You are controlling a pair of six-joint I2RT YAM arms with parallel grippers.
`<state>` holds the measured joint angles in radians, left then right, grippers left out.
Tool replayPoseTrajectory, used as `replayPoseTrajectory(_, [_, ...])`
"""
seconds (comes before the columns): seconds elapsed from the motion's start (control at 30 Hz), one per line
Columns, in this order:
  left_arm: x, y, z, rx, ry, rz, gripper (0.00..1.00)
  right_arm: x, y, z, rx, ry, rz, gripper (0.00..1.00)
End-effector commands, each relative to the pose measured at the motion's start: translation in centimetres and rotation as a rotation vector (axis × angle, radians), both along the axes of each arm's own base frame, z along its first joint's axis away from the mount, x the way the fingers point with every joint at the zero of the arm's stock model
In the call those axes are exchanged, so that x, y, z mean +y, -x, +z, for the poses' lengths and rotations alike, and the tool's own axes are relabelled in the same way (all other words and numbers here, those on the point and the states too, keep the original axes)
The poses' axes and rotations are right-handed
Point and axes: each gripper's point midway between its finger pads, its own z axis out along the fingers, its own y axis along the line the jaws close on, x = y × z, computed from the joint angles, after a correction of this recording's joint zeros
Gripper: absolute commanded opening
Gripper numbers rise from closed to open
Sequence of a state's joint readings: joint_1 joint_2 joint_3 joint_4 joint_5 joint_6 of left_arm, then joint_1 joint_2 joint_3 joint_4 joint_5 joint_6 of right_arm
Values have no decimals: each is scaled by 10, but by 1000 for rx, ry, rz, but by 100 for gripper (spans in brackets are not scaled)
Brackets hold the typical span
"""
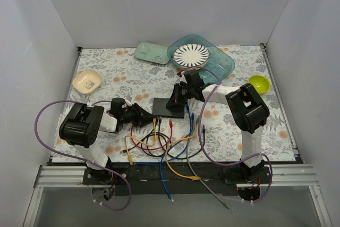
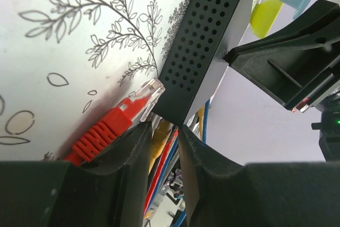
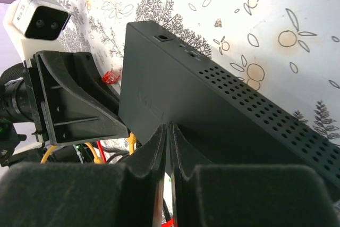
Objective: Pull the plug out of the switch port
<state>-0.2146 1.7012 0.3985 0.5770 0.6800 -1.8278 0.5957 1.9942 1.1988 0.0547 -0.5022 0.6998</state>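
Observation:
The black switch (image 1: pixel 169 107) lies flat mid-table; it also shows in the left wrist view (image 2: pixel 204 41) and the right wrist view (image 3: pixel 212 115). My left gripper (image 1: pixel 146 116) is at its near-left corner. Its jaws (image 2: pixel 166 131) are open with a narrow gap. A yellow plug (image 2: pixel 161 131) and red and blue cables show in that gap at the socket edge. I cannot tell if the fingers touch the plug. A loose red plug (image 2: pixel 119 123) lies on the cloth beside the corner. My right gripper (image 1: pixel 176 102) is shut, its fingertips (image 3: pixel 169 127) on the switch's top.
Several coloured cables (image 1: pixel 159 144) loop between the switch and the near table edge. A teal tray with a striped plate (image 1: pixel 191 54), a pale green tray (image 1: pixel 151 52), a green bowl (image 1: pixel 258 83) and a beige dish (image 1: pixel 87 81) stand around the back.

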Motion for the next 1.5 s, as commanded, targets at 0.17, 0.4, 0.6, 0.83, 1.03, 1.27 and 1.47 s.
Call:
replayPoseTrajectory(0.17, [14,2,-33,115,-83,120,22,-10,16,-31,51,57,14,13])
replayPoseTrajectory(0.4, [13,1,-41,203,-54,171,23,-11,18,-35,60,60,16,13])
replayPoseTrajectory(0.6, [12,0,-45,259,-54,176,24,-12,20,-36,62,66,20,12])
replayPoseTrajectory(0.83, [10,8,-50,278,-60,136,1,-13,20,-35,59,69,20,12])
replayPoseTrajectory(1.03, [8,15,-47,224,-67,71,0,-14,21,-38,61,76,21,12])
replayPoseTrajectory(1.27, [14,32,-48,210,-127,10,0,-15,19,-32,17,77,20,12])
replayPoseTrajectory(1.47, [13,38,-50,228,-117,10,0,5,30,10,-130,97,134,13])
